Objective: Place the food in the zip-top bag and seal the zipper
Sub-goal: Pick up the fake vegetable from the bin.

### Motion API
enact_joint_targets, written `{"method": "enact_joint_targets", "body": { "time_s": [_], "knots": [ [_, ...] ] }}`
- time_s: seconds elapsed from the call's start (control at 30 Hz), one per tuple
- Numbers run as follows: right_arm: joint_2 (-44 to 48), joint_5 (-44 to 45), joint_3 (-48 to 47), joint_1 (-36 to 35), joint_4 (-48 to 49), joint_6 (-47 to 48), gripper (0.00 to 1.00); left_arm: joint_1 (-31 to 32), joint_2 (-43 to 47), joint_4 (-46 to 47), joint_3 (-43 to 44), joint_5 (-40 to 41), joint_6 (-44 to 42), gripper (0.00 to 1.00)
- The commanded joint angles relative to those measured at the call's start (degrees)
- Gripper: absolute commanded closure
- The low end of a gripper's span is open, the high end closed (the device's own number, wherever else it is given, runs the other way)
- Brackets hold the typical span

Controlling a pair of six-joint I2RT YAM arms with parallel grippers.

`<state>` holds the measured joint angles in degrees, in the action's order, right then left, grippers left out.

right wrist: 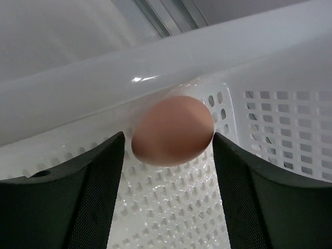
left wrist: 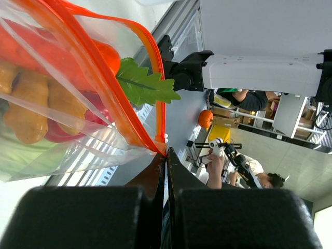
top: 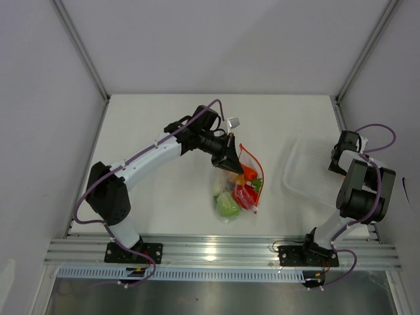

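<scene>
left gripper (left wrist: pixel 166 155) clamps zipper (left wrist: pixel 161 109) (reaching forward)

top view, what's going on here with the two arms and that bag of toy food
The left gripper is shut on the end of the red-orange zipper strip of the small clear plastic bag, whose mouth looks partly open. A green round fruit, a red pepper and an orange-yellow lumpy piece are already inside. The right gripper is down in the white perforated plastic basket, fingers either side of a pink egg-shaped piece; whether it grips it I cannot tell.
</scene>
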<state>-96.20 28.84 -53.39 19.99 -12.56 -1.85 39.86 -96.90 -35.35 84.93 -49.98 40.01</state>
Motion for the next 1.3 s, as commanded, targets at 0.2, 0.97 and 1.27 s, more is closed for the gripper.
{"method": "enact_joint_targets", "body": {
  "time_s": [0.2,0.97,1.27],
  "knots": [
    [-3.38,-3.71,-5.59,3.22,-2.12,1.58,0.29,0.92,-1.53,-3.66,4.54,-1.97,-2.13,0.99],
    [-6.37,-7.48,-8.23,4.09,-1.77,7.3,0.27,1.36,-4.79,-5.69,7.63,-3.11,-3.36,1.0],
    [-6.37,-7.22,-7.61,4.18,0.07,6.86,0.29,1.36,-4.52,-5.78,7.53,-3.02,-3.45,0.99]
  ]
}}
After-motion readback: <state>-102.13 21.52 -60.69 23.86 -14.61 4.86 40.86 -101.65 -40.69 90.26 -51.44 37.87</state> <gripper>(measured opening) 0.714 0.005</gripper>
